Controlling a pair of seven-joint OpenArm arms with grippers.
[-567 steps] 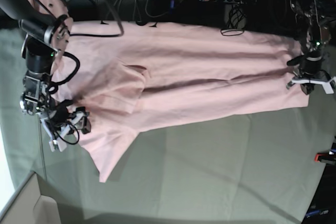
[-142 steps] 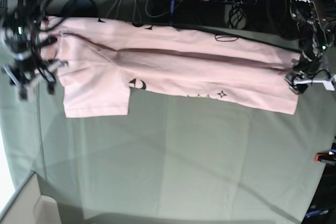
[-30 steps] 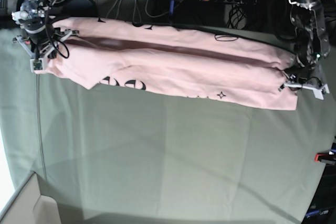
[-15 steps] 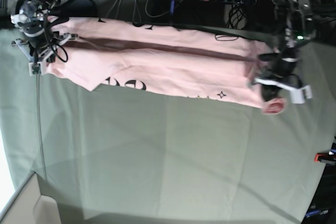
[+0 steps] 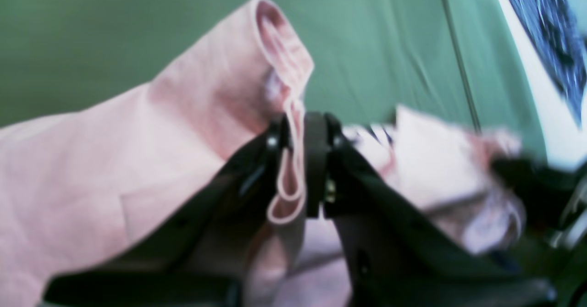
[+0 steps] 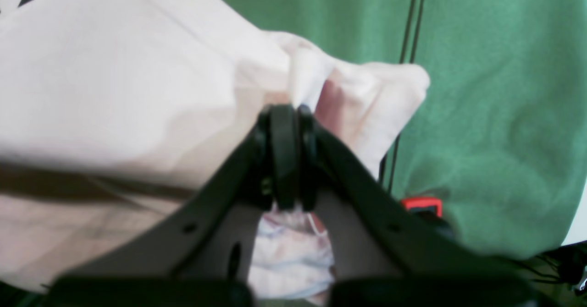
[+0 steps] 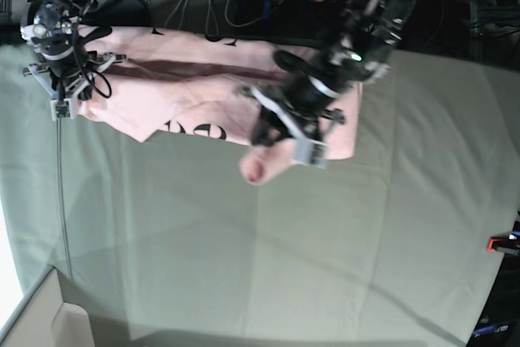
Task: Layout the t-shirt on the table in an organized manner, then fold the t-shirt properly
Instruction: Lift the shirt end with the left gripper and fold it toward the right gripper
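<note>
One surface (image 7: 325, 266), grey-green cloth, its 12 o'clock edge hidden under the t-shirt (image 7: 187, 95): pale pink, bunched lengthwise, black lettering only partly readable. Shirt's 3 o'clock end is lifted & doubled toward centre, blurred. Left claw (image 7: 280, 140) pinched tight on that folded hem; right claw (image 7: 65, 95) clamped on shirt at 10 o'clock.
</note>
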